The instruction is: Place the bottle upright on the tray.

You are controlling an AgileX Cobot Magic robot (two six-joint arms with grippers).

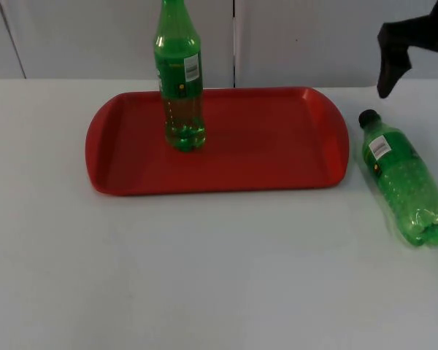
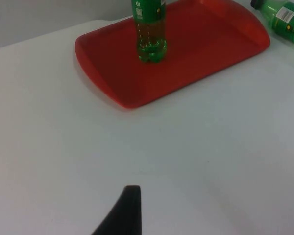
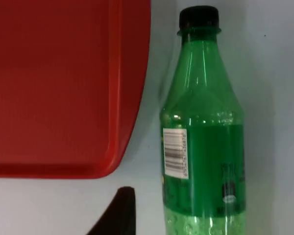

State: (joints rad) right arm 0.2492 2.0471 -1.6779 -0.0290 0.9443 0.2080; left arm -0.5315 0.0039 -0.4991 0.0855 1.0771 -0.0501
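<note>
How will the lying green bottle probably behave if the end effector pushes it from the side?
The lying green bottle is round and rests on its side beside the red tray, so it may roll. Its plastic looks smooth, perhaps slippery. The right end effector hangs above its black cap.

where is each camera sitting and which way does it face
top view: fixed above the table, facing the grey wall; red tray, standing bottle, lying bottle, right hand.
left wrist view: on the left arm, looking across the table; black fingertip.
right wrist view: on the right arm, looking down; black fingertip.
shared: all show the tray and lying bottle.
</note>
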